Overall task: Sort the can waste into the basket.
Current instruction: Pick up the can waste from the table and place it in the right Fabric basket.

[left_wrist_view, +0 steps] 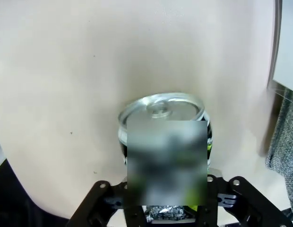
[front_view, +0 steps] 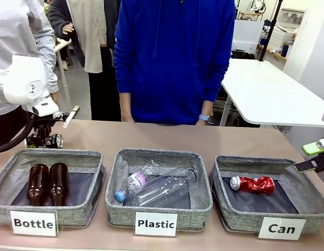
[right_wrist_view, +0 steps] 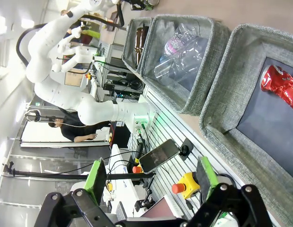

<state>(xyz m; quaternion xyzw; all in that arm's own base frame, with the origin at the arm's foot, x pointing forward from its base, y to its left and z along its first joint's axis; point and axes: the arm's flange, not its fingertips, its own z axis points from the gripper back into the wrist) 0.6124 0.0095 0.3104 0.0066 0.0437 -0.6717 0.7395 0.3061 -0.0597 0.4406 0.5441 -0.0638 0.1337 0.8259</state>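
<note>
Sorting half done: the red can (front_view: 253, 184) lies in the basket (front_view: 224, 219) labelled "Can". The black can (left_wrist_view: 161, 113) lies on the table (front_view: 167, 136) behind the "Bottle" bin (front_view: 73, 215), between the narrowed jaws of the left gripper (left_wrist_view: 168, 208); firm contact cannot be confirmed. The right gripper (right_wrist_view: 151, 179) hangs wide and empty beside the basket. A blurred patch hides the black can's body.
</note>
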